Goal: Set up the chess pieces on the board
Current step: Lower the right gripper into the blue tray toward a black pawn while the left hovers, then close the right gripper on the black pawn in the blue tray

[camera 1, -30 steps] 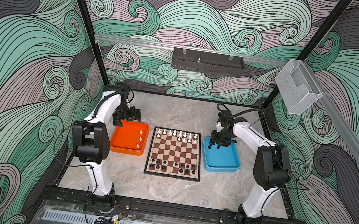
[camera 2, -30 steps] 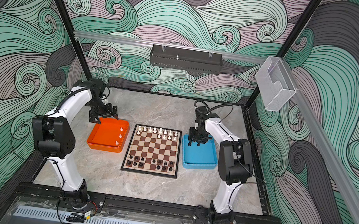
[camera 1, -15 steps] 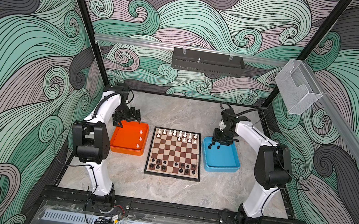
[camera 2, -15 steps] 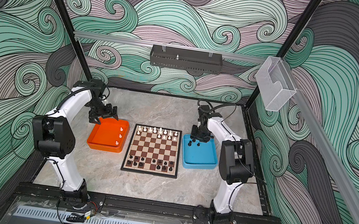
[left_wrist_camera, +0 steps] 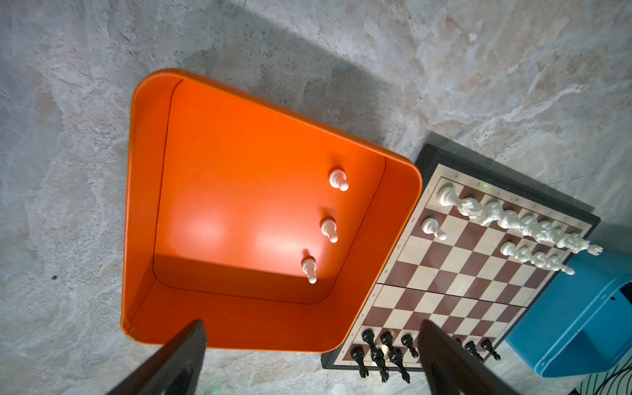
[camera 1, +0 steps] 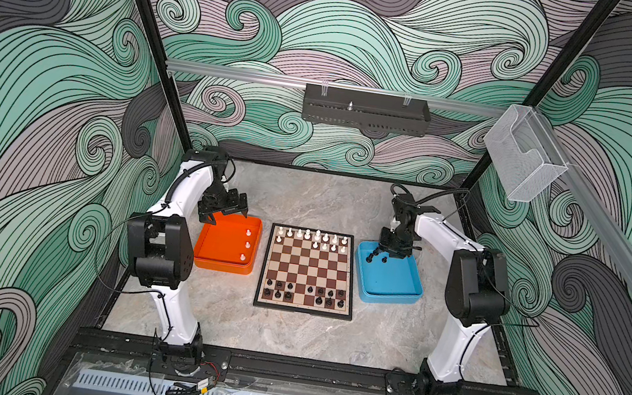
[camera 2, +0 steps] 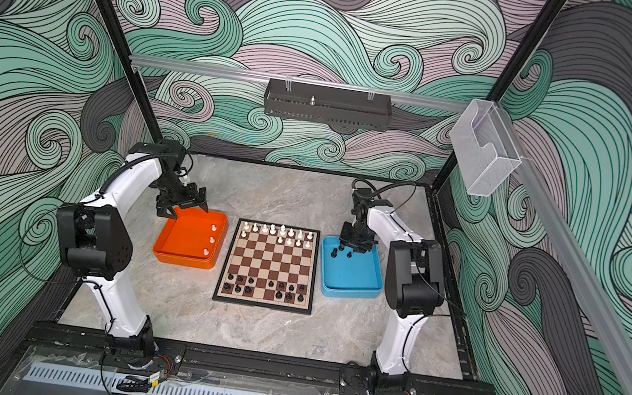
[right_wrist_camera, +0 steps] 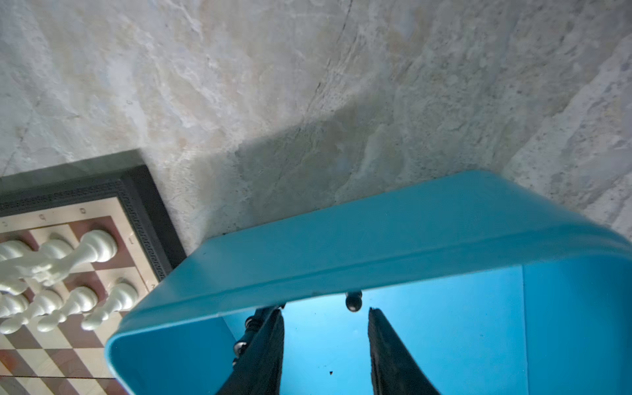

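Observation:
The board [camera 1: 308, 273] lies mid-table, with white chess pieces [camera 1: 313, 236] on its far rows and black ones [camera 1: 305, 293] on its near rows. Three white pawns [left_wrist_camera: 329, 229] stand in the orange tray [camera 1: 222, 254]. My left gripper [camera 1: 228, 216] hangs open above that tray's far left corner, holding nothing [left_wrist_camera: 311, 325]. My right gripper [right_wrist_camera: 325, 313] is down inside the far end of the blue tray [camera 1: 389, 288], jaws partly apart with nothing between them. A black pawn [right_wrist_camera: 353, 302] stands just beyond its fingertips. Another black piece [right_wrist_camera: 251, 328] is beside one finger.
The two trays flank the board [camera 2: 269, 263], orange on the left [camera 2: 185, 247], blue on the right [camera 2: 351, 279]. A black rack [camera 1: 364, 109] hangs on the back wall. A white wire-mesh basket [camera 1: 522, 152] is fixed to the right rail.
My right gripper has shifted slightly right and lower into the blue tray, and its jaws have narrowed. The left arm has not moved.

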Controlling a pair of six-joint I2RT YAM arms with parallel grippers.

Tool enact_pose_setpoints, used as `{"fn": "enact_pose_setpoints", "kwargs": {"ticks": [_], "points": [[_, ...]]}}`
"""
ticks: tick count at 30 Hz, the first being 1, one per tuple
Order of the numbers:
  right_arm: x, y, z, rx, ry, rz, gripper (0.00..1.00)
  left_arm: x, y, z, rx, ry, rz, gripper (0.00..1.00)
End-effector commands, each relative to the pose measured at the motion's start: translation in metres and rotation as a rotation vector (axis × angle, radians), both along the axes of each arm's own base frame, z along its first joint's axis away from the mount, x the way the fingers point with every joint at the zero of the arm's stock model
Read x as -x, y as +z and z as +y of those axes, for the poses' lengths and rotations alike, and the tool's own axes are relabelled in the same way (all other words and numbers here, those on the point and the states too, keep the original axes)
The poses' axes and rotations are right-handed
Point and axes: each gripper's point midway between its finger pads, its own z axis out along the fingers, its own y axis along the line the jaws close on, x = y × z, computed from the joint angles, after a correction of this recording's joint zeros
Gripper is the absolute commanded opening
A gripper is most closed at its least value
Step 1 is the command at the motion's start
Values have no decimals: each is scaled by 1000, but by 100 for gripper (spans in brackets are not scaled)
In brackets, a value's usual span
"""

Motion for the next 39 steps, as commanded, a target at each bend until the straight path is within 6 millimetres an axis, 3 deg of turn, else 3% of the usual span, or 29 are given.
{"fn": "enact_pose_setpoints", "kwargs": {"ticks": [1,8,30,39], "points": [[-3,-4,-5,24,-21,-4,40,-2,8,1,9,-1,-13,99],[2,-14,-9,43,-26,18,35,-1,9,1,8,-1,-14,99],[5,3,-11,25,-17,-39,35,-1,8,0,18,0,-15,99],[8,-10,-13,31,-18,-2,34,-3,8,-2,29,1,-18,99]]}}
